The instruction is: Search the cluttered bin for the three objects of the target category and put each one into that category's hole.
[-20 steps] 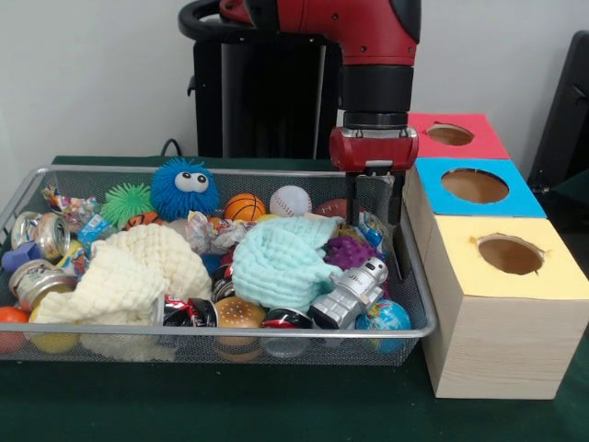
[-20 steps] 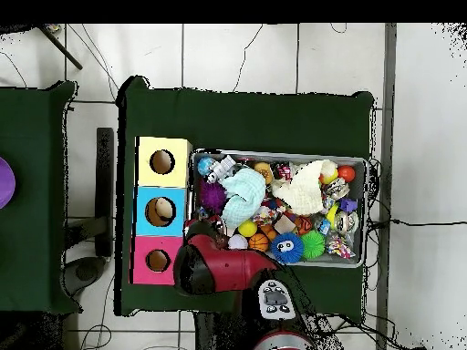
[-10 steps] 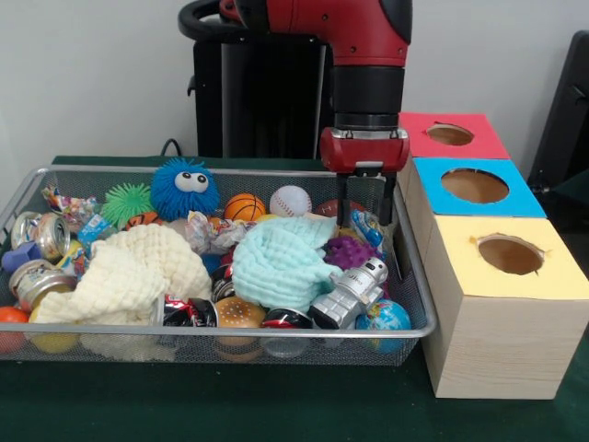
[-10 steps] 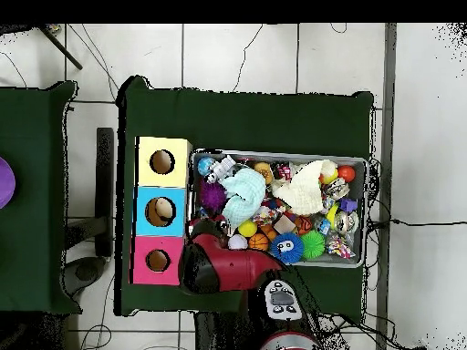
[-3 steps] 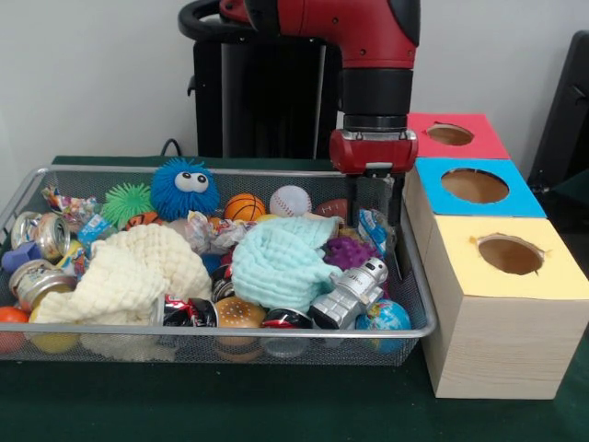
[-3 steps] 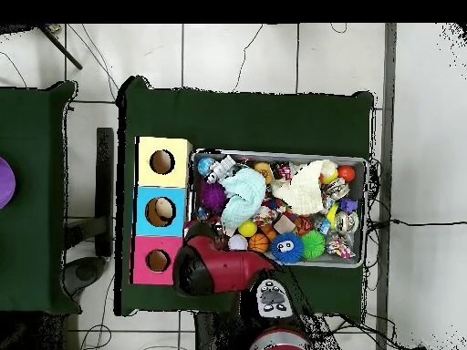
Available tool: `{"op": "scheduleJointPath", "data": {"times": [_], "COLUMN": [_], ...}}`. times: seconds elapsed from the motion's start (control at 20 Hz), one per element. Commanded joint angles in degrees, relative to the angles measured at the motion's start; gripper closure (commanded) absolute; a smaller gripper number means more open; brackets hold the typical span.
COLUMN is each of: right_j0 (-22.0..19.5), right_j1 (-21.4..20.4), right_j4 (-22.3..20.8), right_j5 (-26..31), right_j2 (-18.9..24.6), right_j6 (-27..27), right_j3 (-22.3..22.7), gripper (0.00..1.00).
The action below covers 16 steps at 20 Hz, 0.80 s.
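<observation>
Sawyer gripper [image 5: 377,216] hangs low at the right end of the wire mesh bin [image 5: 184,331], fingers spread apart with a crinkly snack packet between them, tips down at the bin's right wall near a purple spiky ball [image 5: 348,250]. Target category unclear from the pictures. Bin contents: blue fuzzy ball with googly eyes [image 5: 184,188], green spiky ball [image 5: 127,201], mini basketball [image 5: 244,207], baseball [image 5: 291,200], mint cloth [image 5: 281,260], cream cloth [image 5: 129,274], silver robot figure [image 5: 352,291], globe ball [image 5: 384,318], burger toy [image 5: 239,313], crushed cans [image 5: 41,235] at the left end. Just right of the bin stand three wooden boxes with holes on top: yellow box [image 5: 502,276] nearest, blue box [image 5: 474,189] in the middle, red box [image 5: 451,136] farthest. Overhead, the red arm [image 6: 219,269] covers the bin corner beside the red box.
</observation>
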Motion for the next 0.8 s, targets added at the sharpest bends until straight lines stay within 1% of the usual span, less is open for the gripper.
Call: {"op": "scheduleJointPath", "data": {"times": [0.05, 0.35, 0.8], "right_j0": [1.23, 0.97, 0.78], "right_j1": [5.38, 5.69, 4.87], "right_j4": [-0.58, -0.9, -0.67], "right_j5": [-3.2, -3.32, -2.09], "right_j2": [-0.58, -0.27, -0.06], "right_j6": [8.42, 8.86, 8.92], "right_j3": [-3.54, -3.66, -3.64], "gripper": [0.0, 0.0, 0.0]}}
